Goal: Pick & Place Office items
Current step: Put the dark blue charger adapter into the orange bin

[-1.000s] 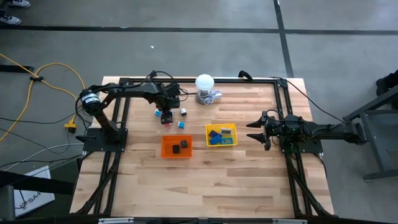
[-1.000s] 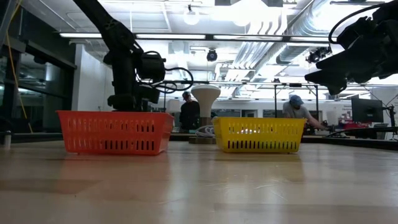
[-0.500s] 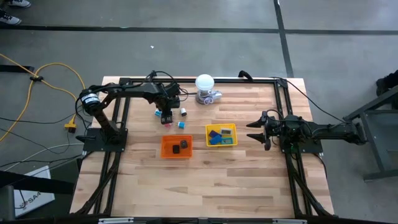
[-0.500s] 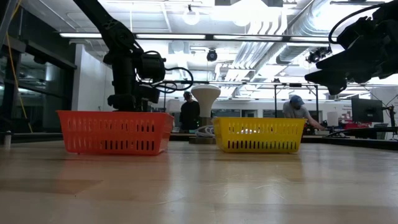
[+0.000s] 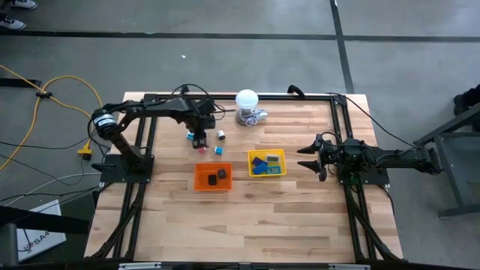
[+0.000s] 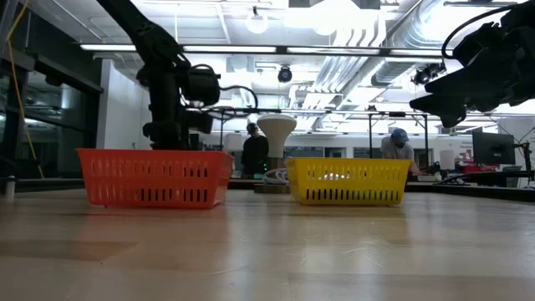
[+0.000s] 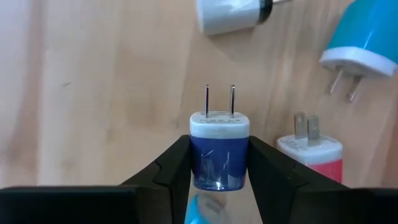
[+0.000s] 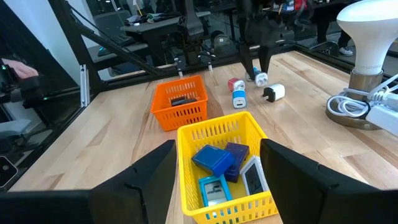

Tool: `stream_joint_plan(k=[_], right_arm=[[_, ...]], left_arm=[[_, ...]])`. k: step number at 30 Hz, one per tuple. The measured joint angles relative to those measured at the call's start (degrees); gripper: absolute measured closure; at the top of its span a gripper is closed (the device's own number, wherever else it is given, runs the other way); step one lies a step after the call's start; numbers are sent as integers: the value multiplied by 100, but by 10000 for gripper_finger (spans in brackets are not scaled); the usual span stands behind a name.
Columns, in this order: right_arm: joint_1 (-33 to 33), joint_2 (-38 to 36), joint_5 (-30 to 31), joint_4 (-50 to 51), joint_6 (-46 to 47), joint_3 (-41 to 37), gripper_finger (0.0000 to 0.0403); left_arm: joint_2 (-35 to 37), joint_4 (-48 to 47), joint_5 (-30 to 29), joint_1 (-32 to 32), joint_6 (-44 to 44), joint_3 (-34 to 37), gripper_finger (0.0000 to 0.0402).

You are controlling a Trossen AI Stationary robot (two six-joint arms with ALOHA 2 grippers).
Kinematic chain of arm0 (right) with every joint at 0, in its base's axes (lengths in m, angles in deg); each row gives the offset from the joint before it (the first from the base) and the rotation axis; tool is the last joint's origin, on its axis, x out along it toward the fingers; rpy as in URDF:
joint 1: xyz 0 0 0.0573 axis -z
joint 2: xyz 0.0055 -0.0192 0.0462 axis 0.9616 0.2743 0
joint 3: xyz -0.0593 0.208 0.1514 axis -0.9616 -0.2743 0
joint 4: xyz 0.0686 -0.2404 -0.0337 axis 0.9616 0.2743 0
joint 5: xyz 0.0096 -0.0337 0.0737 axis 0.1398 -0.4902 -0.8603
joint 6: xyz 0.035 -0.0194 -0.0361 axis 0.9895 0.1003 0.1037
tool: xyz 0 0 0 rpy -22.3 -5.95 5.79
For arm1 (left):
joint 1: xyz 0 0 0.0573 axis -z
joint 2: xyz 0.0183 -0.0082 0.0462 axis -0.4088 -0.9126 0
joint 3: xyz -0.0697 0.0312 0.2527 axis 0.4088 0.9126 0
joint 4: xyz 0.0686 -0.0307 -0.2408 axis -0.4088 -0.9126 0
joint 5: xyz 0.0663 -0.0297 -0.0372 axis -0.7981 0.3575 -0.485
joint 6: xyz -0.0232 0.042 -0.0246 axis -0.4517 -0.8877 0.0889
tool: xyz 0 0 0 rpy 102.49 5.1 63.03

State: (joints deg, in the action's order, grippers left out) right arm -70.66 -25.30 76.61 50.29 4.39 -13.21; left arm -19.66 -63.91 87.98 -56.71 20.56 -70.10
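The table point(image 5: 300, 217) is a pale butcher-block top of glued wooden strips, edged by a black metal frame and standing on a grey concrete floor crossed by dark lines, with a yellow cable looping over the floor beyond the table's left side. Seen level across the table, the room behind is a workshop with ceiling ducts and strip lights, and two people point(image 6: 252, 149) stand at benches far back. Taking the orange tray point(image 5: 213, 178) as landmark: the yellow tray point(image 5: 267, 163) sits just beside it toward the right arm and holds flat blue and teal blocks point(image 8: 213, 160), while the orange tray holds two small black pieces point(image 5: 223, 174). The white ball lamp point(image 5: 247, 100) on its metallic base stands beyond both trays near the table's far edge. Between the orange tray and the lamp, the left gripper point(image 7: 219, 171) is down at the table, its fingers clamped on the sides of a dark blue charger plug point(image 7: 219, 152). The plug's long axis runs in line with the fingers, white face and two metal prongs pointing straight away from the wrist. A red plug point(image 7: 311, 155) lies just beside it, a light blue plug point(image 7: 364, 37) and a white plug point(image 7: 231, 14) farther out on the wood. The right gripper point(image 5: 306, 160) hovers well to the far side of the yellow tray, fingers apart, holding nothing.
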Motion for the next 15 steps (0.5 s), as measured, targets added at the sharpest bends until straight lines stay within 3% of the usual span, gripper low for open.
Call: stream_joint_plan(k=[8, 15], right_arm=[[2, 0, 0, 0, 0, -1, 183], [2, 0, 0, 0, 0, -2, 183]], left_arm=[[953, -436, 12, -146, 27, -2, 274], [1748, -824, -333, 969, 1113, -7, 274]])
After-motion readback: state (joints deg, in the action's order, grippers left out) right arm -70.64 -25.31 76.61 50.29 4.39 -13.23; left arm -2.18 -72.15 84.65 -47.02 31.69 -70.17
